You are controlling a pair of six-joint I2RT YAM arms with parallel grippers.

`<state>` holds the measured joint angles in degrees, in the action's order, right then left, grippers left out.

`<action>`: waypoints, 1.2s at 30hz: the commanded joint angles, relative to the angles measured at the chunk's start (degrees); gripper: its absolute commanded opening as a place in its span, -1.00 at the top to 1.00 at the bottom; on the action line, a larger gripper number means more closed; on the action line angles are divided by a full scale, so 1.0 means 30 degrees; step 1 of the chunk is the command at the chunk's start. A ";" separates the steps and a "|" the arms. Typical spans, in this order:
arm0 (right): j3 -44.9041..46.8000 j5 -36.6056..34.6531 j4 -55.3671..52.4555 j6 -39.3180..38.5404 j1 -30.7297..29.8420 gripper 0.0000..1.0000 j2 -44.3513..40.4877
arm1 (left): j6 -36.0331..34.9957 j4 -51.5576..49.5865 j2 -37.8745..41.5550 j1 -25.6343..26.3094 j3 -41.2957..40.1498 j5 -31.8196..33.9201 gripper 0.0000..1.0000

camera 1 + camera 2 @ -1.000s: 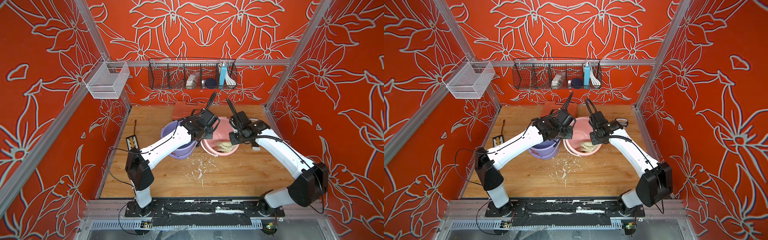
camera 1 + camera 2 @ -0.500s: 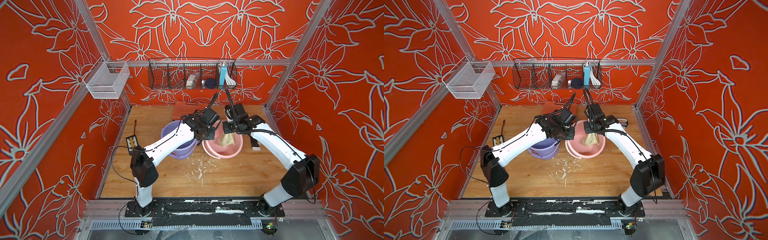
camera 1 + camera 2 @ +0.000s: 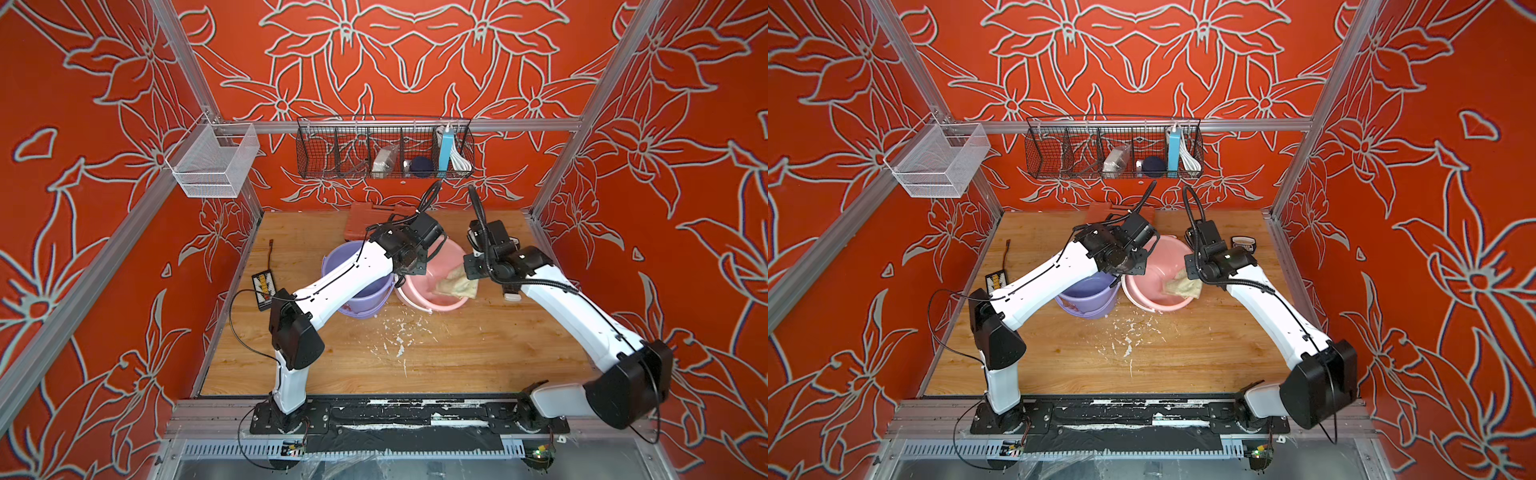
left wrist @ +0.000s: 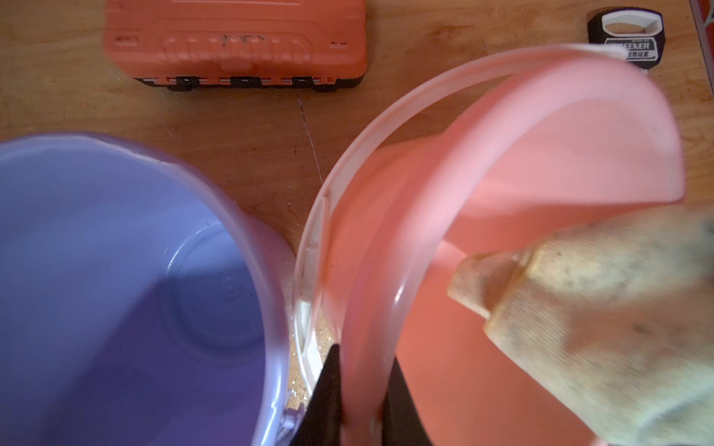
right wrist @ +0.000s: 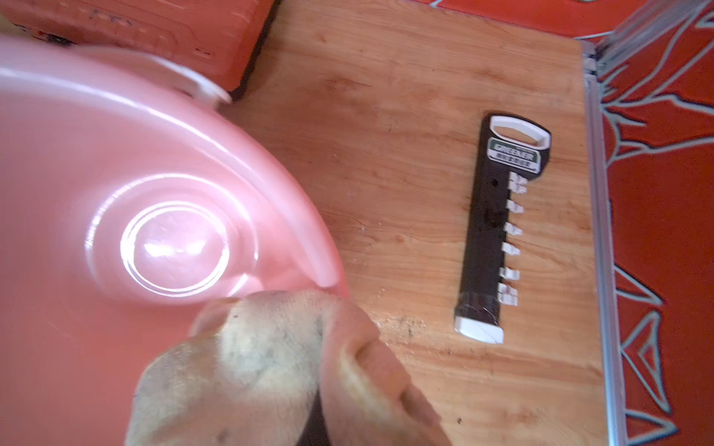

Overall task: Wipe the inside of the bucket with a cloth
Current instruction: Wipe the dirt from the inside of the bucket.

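- White crumbs are scattered on the desk, nearer than both sets of fingers.
- The left fingers are pinched shut on the rim of the pink bucket, one inside and one outside. The purple bucket sits just beside them.
- The right fingers are clamped tight on the cloth. It's draped over the pink rim across from the left fingers, partly inside the bucket.
- A black tool rack lies flat on the desk, off to the side of the right fingers.
- An orange case sits past both sets of fingers, at the back.
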<state>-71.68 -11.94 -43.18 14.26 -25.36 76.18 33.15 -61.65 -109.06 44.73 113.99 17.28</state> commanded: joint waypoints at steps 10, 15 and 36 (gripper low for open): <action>0.0757 -0.5782 -0.3362 0.1707 0.0574 1.00 -0.6919 | -0.0018 -0.0686 -0.0973 -0.0027 0.1603 0.0115 1.00; -0.0035 -0.0108 0.0236 0.1379 0.0574 1.00 -0.8549 | -0.0281 -0.0504 -0.0977 -0.0027 0.1386 -0.0282 1.00; -0.0650 1.2041 0.2997 0.0030 0.0633 1.00 -0.1649 | -0.0056 0.0444 0.0240 -0.0057 0.0019 -0.2736 1.00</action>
<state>-74.70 28.93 -30.70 17.52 -23.70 69.78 32.88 -60.34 -111.18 44.69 114.19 10.22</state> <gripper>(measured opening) 0.062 0.131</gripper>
